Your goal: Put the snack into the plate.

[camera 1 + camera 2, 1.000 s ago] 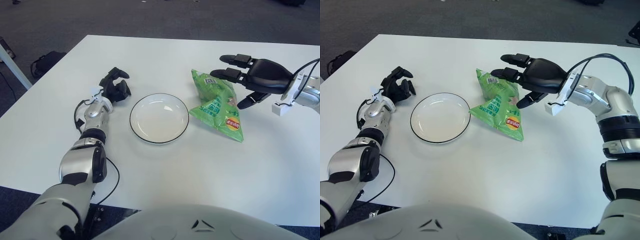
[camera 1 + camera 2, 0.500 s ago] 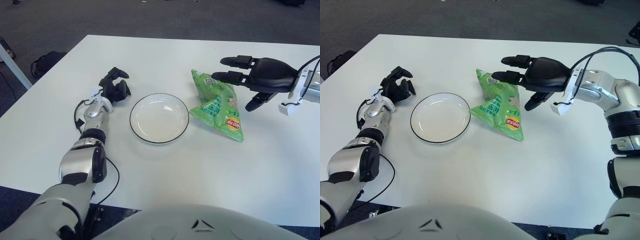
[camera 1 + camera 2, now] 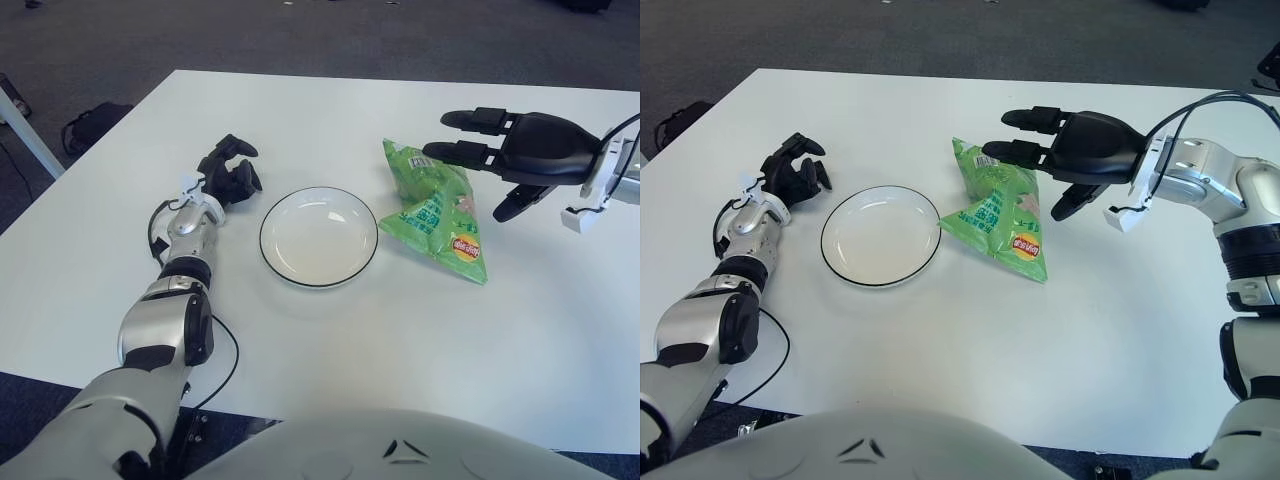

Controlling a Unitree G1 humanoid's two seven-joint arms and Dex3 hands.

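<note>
Nearest the robot, the white table carries a white plate with a dark rim, lying flat just left of centre and holding nothing. Immediately right of the plate lies the snack, a green crisp bag lying flat on the table, its near corner carrying a small red and yellow logo; its left edge lies just beside the plate rim, and whether the two touch cannot be told. Left of the plate, the left hand shows with its dark fingers curled loosely inward and gripping nothing. Farther back and to the right, the right hand shows over the far right part of the bag, two fingers extended leftward over the bag's top edge and the thumb hanging down beside its right side; the hand is spread wide and holds nothing.
</note>
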